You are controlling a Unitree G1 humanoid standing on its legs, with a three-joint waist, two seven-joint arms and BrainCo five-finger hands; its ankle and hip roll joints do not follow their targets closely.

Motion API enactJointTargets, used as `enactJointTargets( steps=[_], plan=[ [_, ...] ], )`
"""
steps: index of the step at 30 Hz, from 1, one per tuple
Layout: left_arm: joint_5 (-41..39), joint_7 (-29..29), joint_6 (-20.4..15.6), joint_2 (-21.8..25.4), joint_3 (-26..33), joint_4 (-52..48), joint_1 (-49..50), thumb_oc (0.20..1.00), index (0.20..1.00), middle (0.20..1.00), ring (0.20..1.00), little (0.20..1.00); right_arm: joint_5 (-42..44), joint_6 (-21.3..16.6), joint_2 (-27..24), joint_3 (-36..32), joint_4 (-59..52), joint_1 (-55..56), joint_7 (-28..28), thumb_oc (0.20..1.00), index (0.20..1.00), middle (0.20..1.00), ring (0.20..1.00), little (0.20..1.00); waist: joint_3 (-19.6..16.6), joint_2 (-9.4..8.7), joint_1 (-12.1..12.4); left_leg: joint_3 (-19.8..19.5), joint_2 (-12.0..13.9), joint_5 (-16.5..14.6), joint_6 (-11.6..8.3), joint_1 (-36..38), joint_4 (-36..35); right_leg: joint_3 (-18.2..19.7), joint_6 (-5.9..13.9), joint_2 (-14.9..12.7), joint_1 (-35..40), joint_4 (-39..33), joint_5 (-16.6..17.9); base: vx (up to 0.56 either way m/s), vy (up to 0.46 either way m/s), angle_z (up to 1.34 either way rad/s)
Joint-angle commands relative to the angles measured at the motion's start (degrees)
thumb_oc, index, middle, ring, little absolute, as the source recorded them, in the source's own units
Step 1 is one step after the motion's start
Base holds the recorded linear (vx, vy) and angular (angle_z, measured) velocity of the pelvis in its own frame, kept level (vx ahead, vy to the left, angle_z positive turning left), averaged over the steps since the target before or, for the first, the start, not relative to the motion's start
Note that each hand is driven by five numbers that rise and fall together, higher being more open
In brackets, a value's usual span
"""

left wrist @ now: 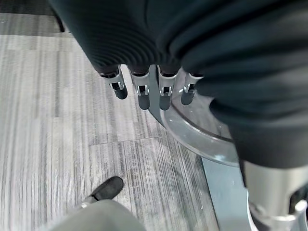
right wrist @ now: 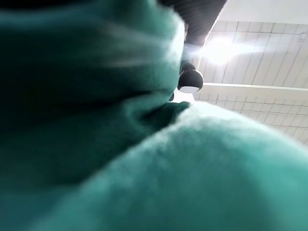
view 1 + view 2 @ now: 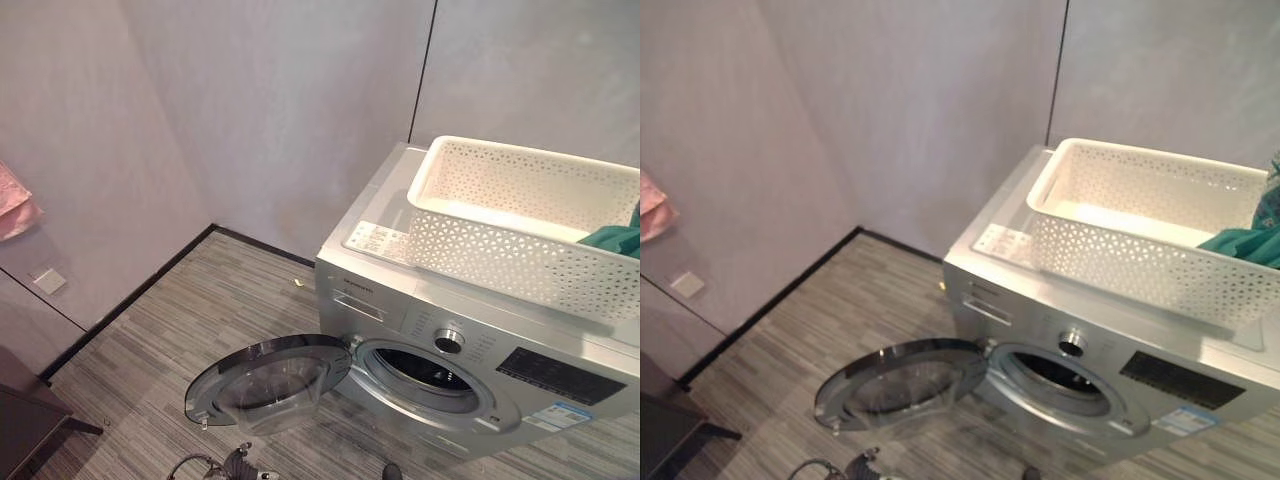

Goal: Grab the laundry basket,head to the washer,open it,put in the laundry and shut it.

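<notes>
a home laundry corner: silver washer (image 3: 470,370) on grey plank floor (image 3: 200,310); white laundry basket (image 3: 510,220) on top

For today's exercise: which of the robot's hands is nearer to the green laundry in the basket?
The right. In its wrist view the green laundry lies right against the right hand, hiding most of it. The left hand hangs low over the floor by the washer door, fingers straight, well below the basket.
</notes>
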Motion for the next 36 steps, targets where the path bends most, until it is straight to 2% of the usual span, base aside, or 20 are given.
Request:
enactJointTargets(
  steps=[1, 3, 4, 6, 7, 8, 10, 11, 15, 16, 17, 18, 20, 23, 24, 25, 29, 34, 35, 36],
  plan=[
    [0.98, -0.34, -2.24, 6.72, -2.06, 1.36, -4.69, 1.0, 1.0, 1.0, 1.0, 1.0, 0.43, 1.89, 0.27, 8.48, 3.46, -18.91, -1.73, 0.2, 0.2, 0.2, 0.2, 0.2, 2.74, -4.7, 2.15, 0.18, -2.72, -4.57, 2.89, 0.65, 0.34, -2.58, 4.5, -5.55, -1.01, 4.02, 0.11, -0.11, 0.12, -0.85],
    [0.98, -0.35, -2.23, 6.01, -1.51, 1.36, -4.6, 1.0, 1.0, 1.0, 1.0, 1.0, 0.66, 1.85, 0.66, 13.55, 4.5, -24.0, -1.85, 0.2, 0.2, 0.2, 0.2, 0.2, 2.65, -3.99, 1.82, 0.34, -2.78, -4.52, 2.91, 0.52, 0.34, -2.37, 4.51, -5.57, -1.28, 4.12, 0.13, -0.04, 0.026, -0.95],
    [0.5, 0.11, -1.98, 6.85, -0.54, 1.78, -4.72, 1.0, 1.0, 1.0, 1.0, 1.0, 2.13, 1.45, 1.53, 19.48, 6.0, -31.07, -1.62, 0.2, 0.2, 0.2, 0.2, 0.2, 2.82, -3.85, 1.98, 1.49, -2.28, -4.36, 2.91, 0.41, 0.34, -4.38, 3.6, -5.38, -1.1, 6.34, -1.75, -0.08, 0.072, -0.49],
    [-0.81, 0.8, -1.3, 7.83, 1.46, 2.82, -4.62, 1.0, 1.0, 1.0, 1.0, 1.0, 3.66, 1.43, 1.77, 24.51, 6.35, -37.7, -1.88, 0.2, 0.2, 0.2, 0.2, 0.2, 2.76, -3.87, 2.21, 2.13, -1.77, -3.82, 3.02, 0.09, 0.34, -6.02, 2.32, -4.44, -0.07, 9.9, -4.63, -0.09, 0.063, -0.35],
    [-0.8, 0.8, -1.29, 7.3, 1.65, 2.83, -4.69, 1.0, 1.0, 1.0, 1.0, 1.0, 3.87, 1.38, 2.0, 27.3, 6.93, -40.51, -1.91, 0.2, 0.2, 0.2, 0.2, 0.2, 2.79, -3.35, 2.08, 2.11, -1.8, -3.77, 3.03, -0.01, 0.34, -6.01, 2.32, -4.48, -0.22, 10.0, -4.66, -0.04, 0.017, -0.24],
    [-0.8, 0.8, -1.29, 7.19, 1.68, 2.83, -4.71, 1.0, 1.0, 1.0, 1.0, 1.0, 3.91, 1.36, 2.04, 27.89, 7.05, -41.11, -1.91, 0.2, 0.2, 0.2, 0.2, 0.2, 2.8, -3.24, 2.07, 2.11, -1.8, -3.77, 3.03, -0.02, 0.34, -6.02, 2.32, -4.48, -0.23, 10.01, -4.66, -0.05, 0.037, 0.01],
    [-2.06, 1.6, -0.65, 7.64, 4.77, 4.08, -4.06, 1.0, 1.0, 1.0, 1.0, 1.0, 3.9, 1.21, 0.13, 30.01, 3.06, -44.52, -1.53, 0.2, 0.2, 0.2, 0.2, 0.2, 2.24, -3.26, 2.41, 2.88, -1.58, -3.45, 3.24, -0.43, 0.34, -7.25, 1.28, -2.61, 1.95, 14.27, -8.84, -0.07, 0.058, 0.01],
    [-1.95, 1.53, 0.09, 6.66, 7.24, 4.4, -3.19, 1.0, 1.0, 1.0, 1.0, 1.0, 1.26, 0.9, -2.15, 28.67, -5.8, -44.68, -1.28, 0.2, 0.2, 0.2, 0.2, 0.2, 1.45, -2.57, 2.71, 4.25, -1.83, -3.1, 3.72, -1.35, 0.34, -9.02, 0.66, -1.61, 3.61, 18.54, -11.01, -0.08, 0.04, -0.16],
    [-1.52, 1.55, 0.4, 6.23, 8.77, 4.12, -2.3, 1.0, 1.0, 1.0, 1.0, 1.0, -0.97, 0.96, -2.61, 20.49, -11.98, -36.92, -0.6, 0.2, 0.2, 0.2, 0.2, 0.2, 0.9, -2.41, 3.13, 5.97, -2.05, -2.61, 4.12, -2.3, 0.34, -10.0, 0.35, -1.52, 4.34, 20.99, -11.72, -0.07, 0.01, -0.55],
    [-1.8, 1.59, 0.42, 5.66, 10.44, 4.25, -1.49, 1.0, 1.0, 1.0, 1.0, 1.0, -1.5, 0.34, -2.04, 14.16, -15.44, -30.32, -0.81, 0.2, 0.2, 0.2, 0.2, 0.2, 0.23, -2.58, 3.49, 7.61, -2.38, -3.05, 4.27, -2.44, 0.34, -10.08, 0.6, -1.49, 5.73, 20.34, -11.86, -0.04, -0.018, -0.3],
    [-1.7, 1.58, 0.44, 5.24, 10.96, 4.22, -1.09, 1.0, 1.0, 1.0, 1.0, 1.0, -2.07, 0.18, -1.67, 11.8, -16.97, -27.77, -0.69, 0.2, 0.2, 0.2, 0.2, 0.2, -0.08, -2.64, 3.6, 8.23, -2.66, -3.19, 4.39, -2.51, 0.34, -10.28, 0.78, -1.6, 6.47, 19.61, -11.64, -0.05, -0.081, -0.37],
    [-1.94, 1.69, 0.42, 4.34, 12.87, 4.0, -0.05, 1.0, 1.0, 1.0, 1.0, 1.0, -3.54, -0.09, 0.17, 2.63, -21.61, -18.05, -0.41, 0.2, 0.2, 0.2, 0.2, 0.2, -0.63, -2.68, 3.76, 9.83, -2.66, -3.27, 4.46, -2.62, 0.34, -10.19, 1.32, -1.55, 8.26, 16.67, -10.91, -0.04, -0.08, -0.42],
    [-1.94, 1.68, 0.43, 5.7, 12.51, 3.97, 0.08, 1.0, 1.0, 1.0, 1.0, 1.0, -4.03, -0.07, 0.74, -5.26, -23.24, -10.14, -0.06, 0.2, 0.2, 0.2, 0.2, 0.2, -0.75, -4.03, 4.0, 9.87, -2.63, -3.27, 4.45, -2.57, 0.34, -10.17, 1.32, -1.51, 8.35, 16.54, -10.83, -0.01, -0.03, -0.56],
    [-1.95, 1.67, 0.43, 6.41, 12.15, 3.96, 0.04, 1.0, 1.0, 1.0, 1.0, 1.0, -4.21, -0.09, 0.96, -9.68, -24.14, -5.72, 0.11, 0.2, 0.2, 0.2, 0.2, 0.2, -0.79, -4.78, 4.29, 9.88, -2.65, -3.27, 4.45, -2.57, 0.34, -10.17, 1.32, -1.52, 8.35, 16.54, -10.84, -0.01, -0.013, -0.45],
    [-2.13, 1.76, 0.42, 5.67, 12.91, 3.88, 0.18, 1.0, 1.0, 1.0, 1.0, 1.0, -4.72, -0.31, 2.06, -12.37, -26.11, -2.62, -0.8, 0.2, 0.2, 0.2, 0.2, 0.2, -0.55, -4.2, 4.01, 10.31, -2.38, -3.13, 4.44, -2.53, 0.34, -9.8, 1.11, -1.12, 7.98, 15.59, -11.5, -0.03, -0.11, -0.27],
    [-1.94, 2.08, 0.53, 5.21, 14.45, 3.93, 1.08, 1.0, 1.0, 1.0, 1.0, 1.0, -5.38, -0.78, 3.84, -17.19, -29.33, 1.82, -0.9, 0.2, 0.2, 0.2, 0.2, 0.2, -0.86, -3.9, 3.88, 11.38, -1.95, -3.14, 4.16, -2.46, 0.34, -10.25, 1.05, -1.13, 9.03, 11.53, -12.57, -0.03, -0.11, -0.26],
    [-1.97, 2.37, 0.36, 5.09, 15.35, 3.29, 2.11, 1.0, 1.0, 1.0, 1.0, 1.0, -6.81, -1.28, 6.95, -27.71, -33.95, 13.39, -1.06, 0.2, 0.2, 0.2, 0.2, 0.2, -0.91, -4.21, 4.28, 12.94, -0.85, -3.19, 3.53, -1.93, 0.34, -11.36, 1.56, -0.73, 11.11, 6.5, -11.82, 0.0, -0.145, -0.38],
    [-2.16, 2.82, 0.12, 4.09, 15.79, 2.83, 2.2, 1.0, 1.0, 1.0, 1.0, 1.0, -7.12, -2.02, 9.68, -34.62, -37.33, 21.8, -1.3, 0.2, 0.2, 0.2, 0.2, 0.2, -0.87, -4.08, 3.87, 13.28, 0.72, -1.8, 2.39, -2.49, 0.34, -11.79, 1.02, 0.63, 12.32, 3.21, -11.56, -0.03, -0.136, -0.08],
    [-1.5, 2.63, -0.27, 2.69, 14.62, 2.06, 1.82, 1.0, 1.0, 1.0, 1.0, 1.0, -5.89, -3.9, 13.38, -36.22, -39.87, 25.92, -1.52, 0.2, 0.2, 0.2, 0.2, 0.2, -0.62, -3.83, 3.23, 13.01, 1.79, -1.19, 1.42, -2.93, 0.34, -12.05, 0.58, 1.62, 13.09, 1.76, -12.06, -0.03, -0.176, 0.04],
    [-1.47, 2.66, -0.27, 2.8, 14.52, 2.05, 1.81, 1.0, 1.0, 1.0, 1.0, 1.0, -5.94, -3.91, 13.63, -36.92, -40.26, 26.63, -1.42, 0.2, 0.2, 0.2, 0.2, 0.2, -0.62, -3.91, 3.23, 12.95, 1.86, -0.82, 1.39, -3.13, 0.34, -12.2, 0.45, 1.72, 13.01, 1.66, -11.79, -0.04, -0.213, 0.1]
  ],
)
